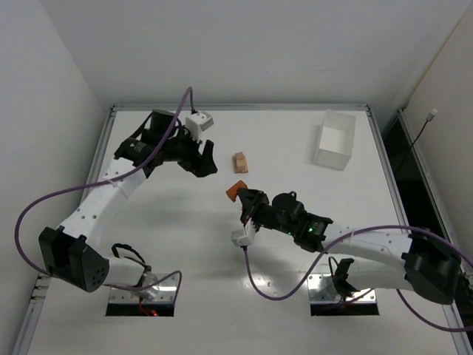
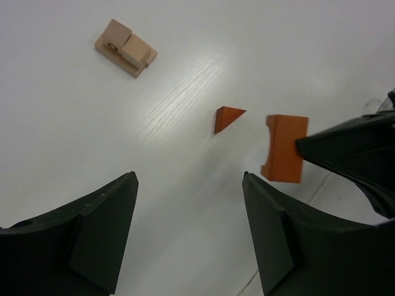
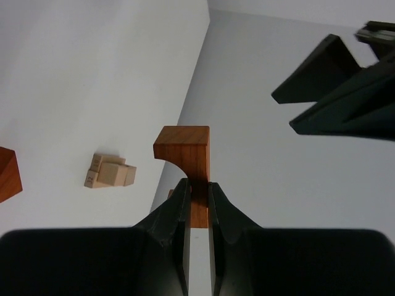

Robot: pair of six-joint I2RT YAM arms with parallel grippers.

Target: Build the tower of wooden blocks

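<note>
Jaws on my right gripper (image 3: 197,187) clench the notched red-brown block (image 3: 184,147) aloft, I reckon for stacking on the tan blocks (image 1: 240,162) nearer the far edge of the table (image 1: 295,244). My left gripper (image 2: 189,179) gapes empty.

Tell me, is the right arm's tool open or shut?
Shut: in the right wrist view, the right tool pinches a reddish-brown notched block from both sides.

Block stack (image 1: 239,162) mid-table (image 1: 177,237); tray (image 1: 334,139) well off to its right. Wedge (image 2: 228,118) lies on the table between stack and notched block (image 1: 236,191).
</note>
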